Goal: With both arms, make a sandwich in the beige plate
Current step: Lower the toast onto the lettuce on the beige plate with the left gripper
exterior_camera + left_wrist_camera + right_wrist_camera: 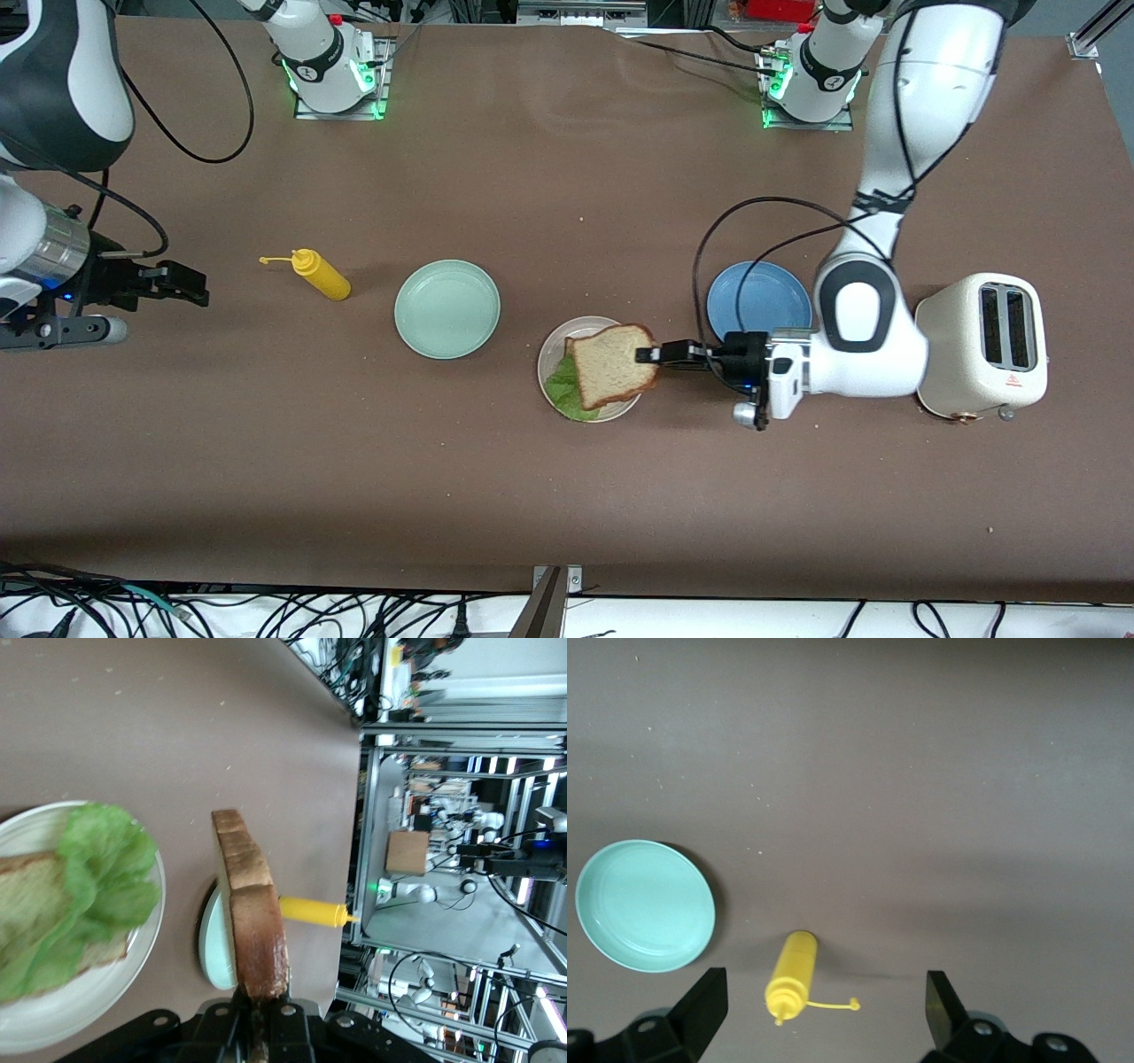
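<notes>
L hand (649, 354) clamps a bread slice (613, 364) over the beige plate (556, 341), mid-desk; lettuce (563, 388) beneath. R hand (197, 289) waits, fingers spread, by the desk's right-arm end.

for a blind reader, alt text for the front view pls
The left gripper holds a bread slice over lettuce on the beige plate. The right gripper waits open near the mustard bottle.
</notes>
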